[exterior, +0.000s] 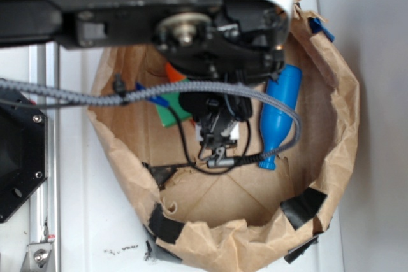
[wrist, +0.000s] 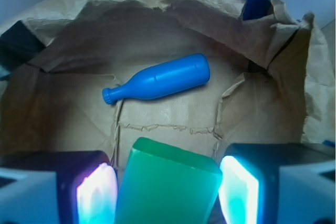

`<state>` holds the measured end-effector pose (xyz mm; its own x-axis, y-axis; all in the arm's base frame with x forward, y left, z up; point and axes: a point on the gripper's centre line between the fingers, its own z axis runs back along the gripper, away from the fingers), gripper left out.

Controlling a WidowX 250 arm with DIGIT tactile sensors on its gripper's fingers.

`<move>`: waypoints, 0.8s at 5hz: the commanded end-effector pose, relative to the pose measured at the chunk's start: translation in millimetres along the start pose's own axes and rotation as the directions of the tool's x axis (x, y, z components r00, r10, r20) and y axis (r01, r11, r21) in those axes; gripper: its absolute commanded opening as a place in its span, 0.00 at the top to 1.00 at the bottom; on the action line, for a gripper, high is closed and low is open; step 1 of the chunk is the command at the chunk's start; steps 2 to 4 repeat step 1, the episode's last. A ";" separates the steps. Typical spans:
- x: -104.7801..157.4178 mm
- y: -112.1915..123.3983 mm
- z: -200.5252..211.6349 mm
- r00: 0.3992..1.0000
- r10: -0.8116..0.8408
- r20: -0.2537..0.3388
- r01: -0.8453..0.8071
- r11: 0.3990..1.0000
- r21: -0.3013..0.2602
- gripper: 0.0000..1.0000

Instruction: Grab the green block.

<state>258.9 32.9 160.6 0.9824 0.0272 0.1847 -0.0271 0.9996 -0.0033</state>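
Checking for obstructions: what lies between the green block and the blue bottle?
In the wrist view, only bare brown paper lies between the green block and the blue bottle.

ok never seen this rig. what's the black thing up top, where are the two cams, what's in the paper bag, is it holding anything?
The black thing is the robot arm, seen from above by the outside camera. It reaches down into a cut-down brown paper bag on a white table.

The second camera sits on the wrist and looks out between the two glowing fingers of the gripper.

In the bag are a blue plastic toy bottle on its side and a flat green rectangular block. An orange bit shows behind the arm; too hidden to name.

The block sits between the fingers with contact on both sides, so it looks gripped.
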 end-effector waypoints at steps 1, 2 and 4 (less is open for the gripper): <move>4.7 0.2 17.5 0.997 -0.009 0.075 0.006 0.999 0.039 1.00; 4.7 0.2 17.5 0.997 -0.009 0.075 0.006 0.999 0.039 1.00; 4.7 0.2 17.5 0.997 -0.009 0.075 0.006 0.999 0.039 1.00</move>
